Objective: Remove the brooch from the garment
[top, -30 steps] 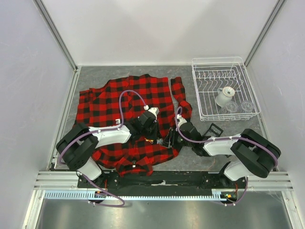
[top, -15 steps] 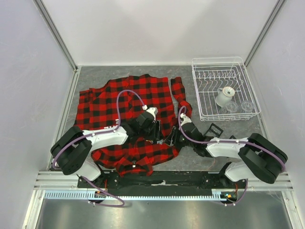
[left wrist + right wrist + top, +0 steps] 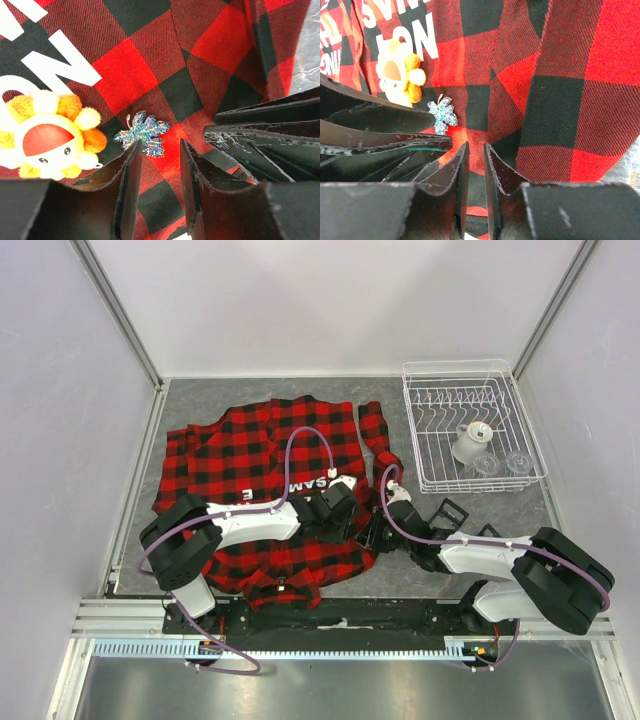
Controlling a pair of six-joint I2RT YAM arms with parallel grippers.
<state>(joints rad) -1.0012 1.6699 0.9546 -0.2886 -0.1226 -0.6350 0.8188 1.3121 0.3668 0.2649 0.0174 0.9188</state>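
The garment point(image 3: 250, 445), a red-and-black plaid shirt with white letters, lies spread on the grey table. The brooch point(image 3: 47, 137), a blue glitter leaf, is pinned near the letters; it also shows in the right wrist view point(image 3: 400, 75). From above the arms hide it. My left gripper point(image 3: 160, 149) is open over the cloth, its left fingertip beside the leaf pin point(image 3: 142, 134), a fluffy yellow, orange and white flower to its left. My right gripper point(image 3: 475, 147) hovers close by, jaws narrowly apart over fabric. Both grippers point(image 3: 347, 508) point(image 3: 373, 532) meet at the shirt's right edge.
A white wire dish rack point(image 3: 425, 435) holding a white cup point(image 3: 470, 440) and glass pieces stands at the back right. A small black object point(image 3: 450, 510) lies beside the right arm. The shirt's sleeve point(image 3: 375, 435) runs toward the rack.
My left arm has swung right across the shirt toward the right gripper, uncovering white letters. Its jaws opened. The right gripper's jaws have narrowed.
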